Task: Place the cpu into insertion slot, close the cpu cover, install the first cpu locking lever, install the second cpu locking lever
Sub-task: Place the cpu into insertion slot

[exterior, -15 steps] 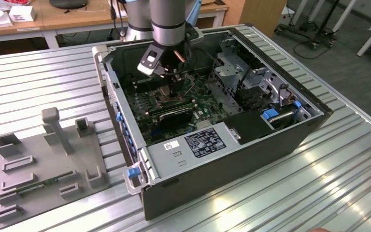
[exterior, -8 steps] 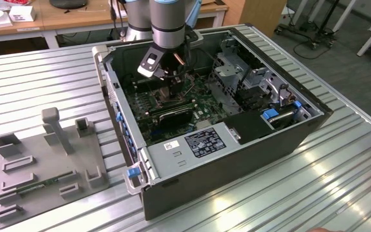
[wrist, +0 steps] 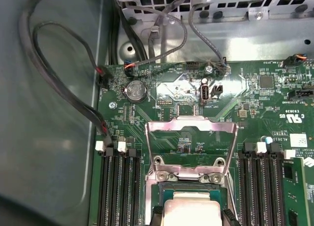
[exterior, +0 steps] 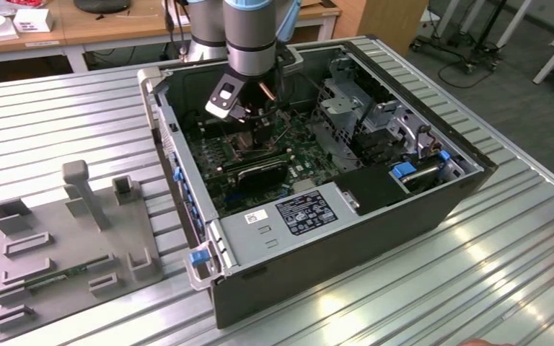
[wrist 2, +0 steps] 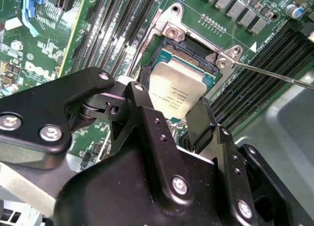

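My gripper (wrist 2: 171, 107) is shut on the cpu (wrist 2: 177, 84), a pale silver square chip pinched at two opposite edges by the black fingers (wrist 2: 201, 119). The chip hangs just over the insertion slot (wrist 2: 190, 52), whose dark contact field and metal rim show beyond it. In the first wrist view the cpu (wrist: 191, 210) sits between the fingertips (wrist: 156, 217) above the insertion slot (wrist: 164, 189). The cpu cover (wrist: 190, 123), a silvery frame with a cut-out middle, is swung open behind the slot. A thin lever rod (wrist 2: 274, 75) sticks out beside the socket. The exterior view shows the gripper (exterior: 248, 121) down inside the computer case.
Black memory slots (wrist: 117, 187) flank the socket on both sides. Grey cables (wrist: 59, 84) loop along the case wall (wrist: 44, 138). The open case (exterior: 354, 238) stands on a ribbed metal table (exterior: 66, 115). A grey fixture plate with blocks (exterior: 66, 245) lies at the exterior view's left.
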